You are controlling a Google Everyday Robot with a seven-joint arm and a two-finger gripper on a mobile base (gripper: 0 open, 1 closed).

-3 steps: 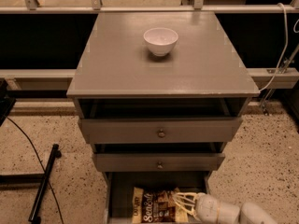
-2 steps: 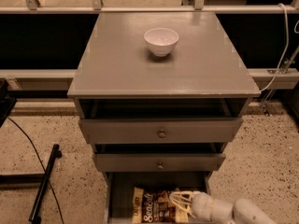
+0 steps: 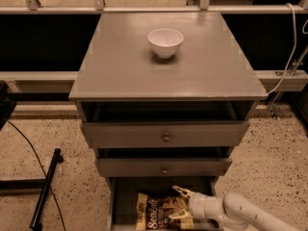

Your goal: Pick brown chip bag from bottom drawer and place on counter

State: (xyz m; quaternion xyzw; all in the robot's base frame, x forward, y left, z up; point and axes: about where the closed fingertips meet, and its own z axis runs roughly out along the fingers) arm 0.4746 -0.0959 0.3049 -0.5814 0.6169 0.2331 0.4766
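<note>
One round white bowl (image 3: 165,42) sits toward the far side of the smooth, matte grey tabletop (image 3: 120,66). Below, in the pulled-out bottom drawer (image 3: 124,197), the crinkly brown chip bag (image 3: 150,211) lies flat on the plain grey floor. The pale, rounded pincer (image 3: 177,204) is at its right end, fingers spread over the bag.

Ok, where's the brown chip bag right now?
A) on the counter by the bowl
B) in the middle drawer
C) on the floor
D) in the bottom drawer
D: the brown chip bag lies in the open bottom drawer, the gripper at its right end with fingers spread; the white bowl sits alone on the counter.
</note>
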